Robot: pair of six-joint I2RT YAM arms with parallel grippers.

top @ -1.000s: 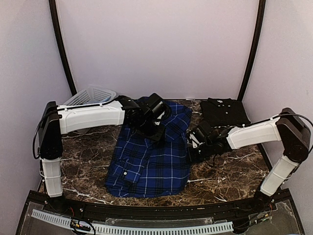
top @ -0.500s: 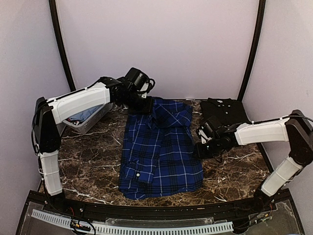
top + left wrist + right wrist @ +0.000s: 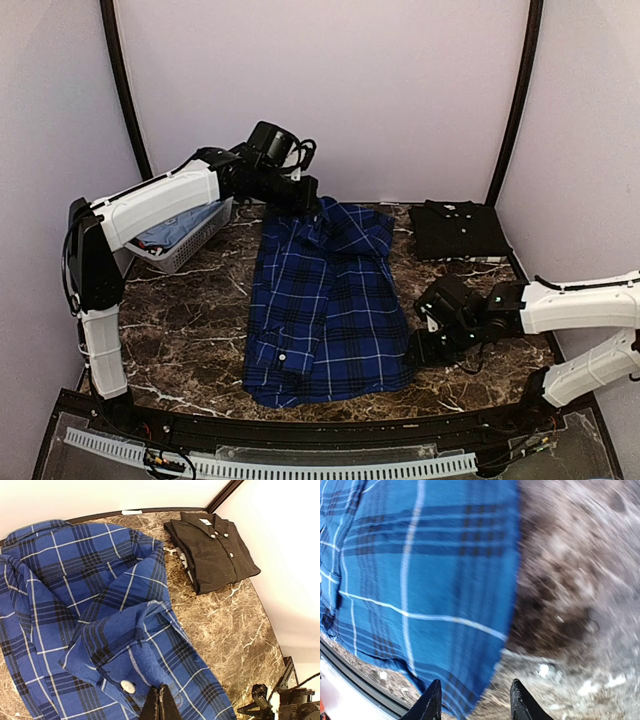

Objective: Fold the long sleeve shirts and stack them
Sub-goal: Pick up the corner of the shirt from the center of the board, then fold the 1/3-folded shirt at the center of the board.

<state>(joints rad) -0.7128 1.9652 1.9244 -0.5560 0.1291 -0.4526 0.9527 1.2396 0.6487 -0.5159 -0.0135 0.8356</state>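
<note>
My left end effector (image 3: 298, 198) is pressed together on the far collar end of the plaid shirt (image 3: 325, 300), which lies far-to-near along the table (image 3: 190, 310), while my spread right end effector (image 3: 416, 350) sits just beside its near right hem corner.

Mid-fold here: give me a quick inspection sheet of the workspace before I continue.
Surface: dark marble table with white veins.
Job's things: plaid shirt lies lengthwise at centre, far end lifted; black shirt folded in the far right corner, apart from it.
Clutter: white lattice basket at far left, pale blue cloth inside.
Grippers: left tool shut on the plaid shirt's far end; right tool open over that shirt's near right edge.
Cables: black cable loop at the left wrist; no snag seen.
Surroundings: plain pale walls, black frame poles.
</note>
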